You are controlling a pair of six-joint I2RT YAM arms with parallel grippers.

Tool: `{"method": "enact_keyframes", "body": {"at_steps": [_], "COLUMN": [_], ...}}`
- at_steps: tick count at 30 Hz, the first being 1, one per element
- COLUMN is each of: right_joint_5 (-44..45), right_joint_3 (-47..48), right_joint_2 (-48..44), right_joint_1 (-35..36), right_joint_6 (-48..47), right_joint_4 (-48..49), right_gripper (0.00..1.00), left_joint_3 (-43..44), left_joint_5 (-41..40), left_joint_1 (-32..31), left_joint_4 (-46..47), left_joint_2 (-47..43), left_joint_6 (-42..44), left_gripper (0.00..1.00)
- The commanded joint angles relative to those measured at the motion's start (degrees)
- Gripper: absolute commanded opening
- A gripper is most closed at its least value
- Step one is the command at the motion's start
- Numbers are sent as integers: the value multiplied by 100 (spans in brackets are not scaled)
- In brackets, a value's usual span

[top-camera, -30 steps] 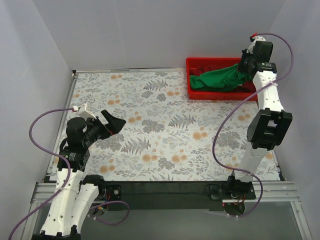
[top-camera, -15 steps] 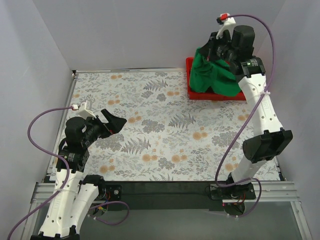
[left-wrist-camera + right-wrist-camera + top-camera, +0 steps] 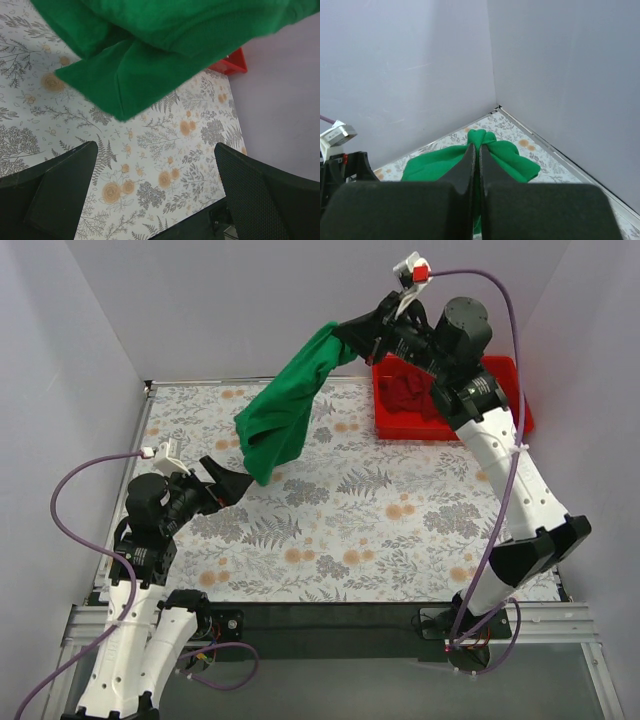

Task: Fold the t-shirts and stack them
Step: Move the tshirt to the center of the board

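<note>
Right hand (image 3: 343,333) pinches the bright green soft cloth t-shirt (image 3: 285,415), held aloft left of the red plastic bin (image 3: 450,432) over the floral surface (image 3: 400,540). Dark red cloth t-shirts (image 3: 408,395) lie inside the bin. Left hand (image 3: 228,481) is spread, well left of the bin.

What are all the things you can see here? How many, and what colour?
green t-shirt: one, bright green, hanging in the air over the far middle of the table, with its top end pinched.
dark red t-shirts: a crumpled heap, number unclear, dark red, inside the bin.
red bin: one, red plastic, at the far right corner of the table.
table: one, white with grey leaves and orange flowers, under everything.
walls: pale grey, around the table.
right pincer: one, black, shut on the green t-shirt, held high at the back.
left pincer: one, black, open and empty, at the left side of the table.
</note>
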Motion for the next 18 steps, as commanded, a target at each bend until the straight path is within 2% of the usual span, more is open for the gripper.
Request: {"method": "enact_keyframes", "body": {"at_steps": [1,4,5,7,8,9,11,12,15,17,18], "right_joint_5": [233,909,1085,1560,1753,2033,2089,2106,2213,2142,2020], "right_joint_3": [-1079,-2250,-3106,-3954,-4646,-4984,-5555,-5637,-5647,-5637,-5664], "right_joint_2": [-659,-1186,-1319,-1687,-1785,-1865,-1962,-1962,-2015,-2041,-2076], "right_joint_1": [55,20,-6,-216,-313,-601,-893,-1068,-1096,-1096,-1087], "right_joint_6": [184,245,306,647,824,1078,1414,1397,879,634,545], "right_joint_4": [833,833,807,780,719,423,113,-236,-660,-1030,-1092], "right_gripper": [1,1,1,1,6,21,41,59,85,88,89], "left_joint_3": [181,146,119,23,-12,-47,-127,-136,-144,-118,-83], "left_joint_5": [163,225,277,356,418,453,585,629,613,463,375], "left_joint_1": [-24,-24,-24,-24,-24,-24,-24,-24,-156,-331,-637], "left_joint_4": [-56,-91,-91,-91,-91,-82,-65,-21,93,181,251], "left_joint_2": [-33,-7,2,72,98,133,309,396,774,1029,1335], "left_joint_6": [-53,-97,-115,-141,-176,-194,-212,-186,-106,-89,-63], "left_gripper": [97,97,96,95,95,95,92,91,88,88,88]}}
